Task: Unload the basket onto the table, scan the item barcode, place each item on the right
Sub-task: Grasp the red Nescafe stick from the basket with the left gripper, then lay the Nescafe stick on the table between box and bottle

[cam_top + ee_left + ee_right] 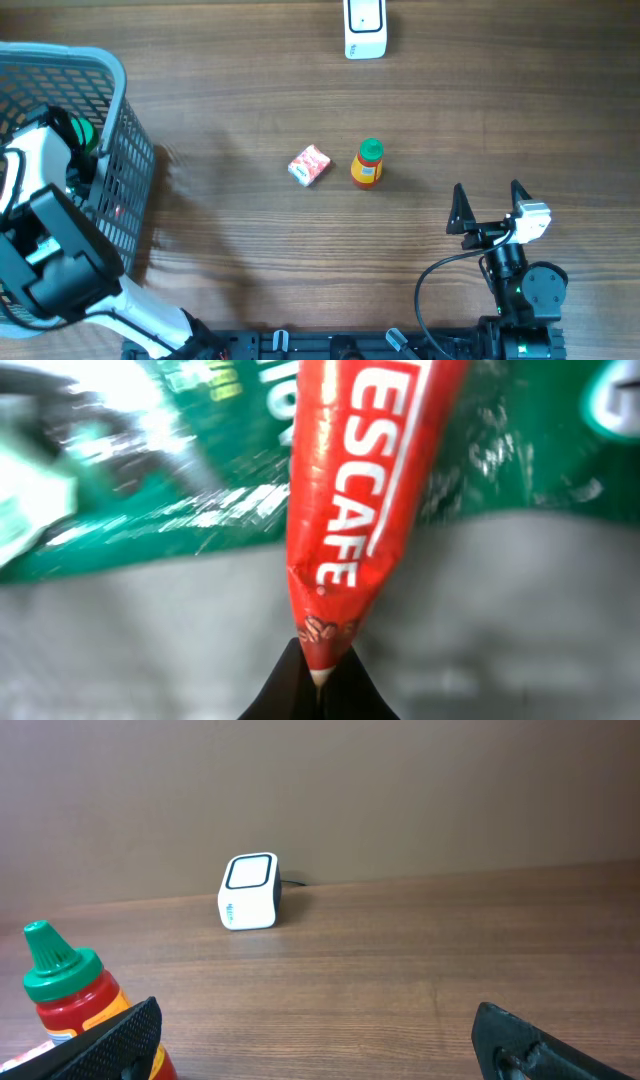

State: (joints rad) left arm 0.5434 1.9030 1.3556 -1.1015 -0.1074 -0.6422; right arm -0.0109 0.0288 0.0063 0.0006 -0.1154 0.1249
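Pick step: left gripper (318, 682) clamped on the tip of the red Nescafe sachet (365, 480), inside the basket (118, 110) at left.
Next, I judge: lift clear of the basket wall, carry right to the scanner (365, 30) at the far edge, barcode facing it. Right gripper (488, 195) near right, jaws apart.

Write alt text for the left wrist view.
A red Nescafe sachet runs down the centre, its lower tip pinched between the left gripper's dark jaws. Behind it lie shiny green packets, blurred, above a grey surface.
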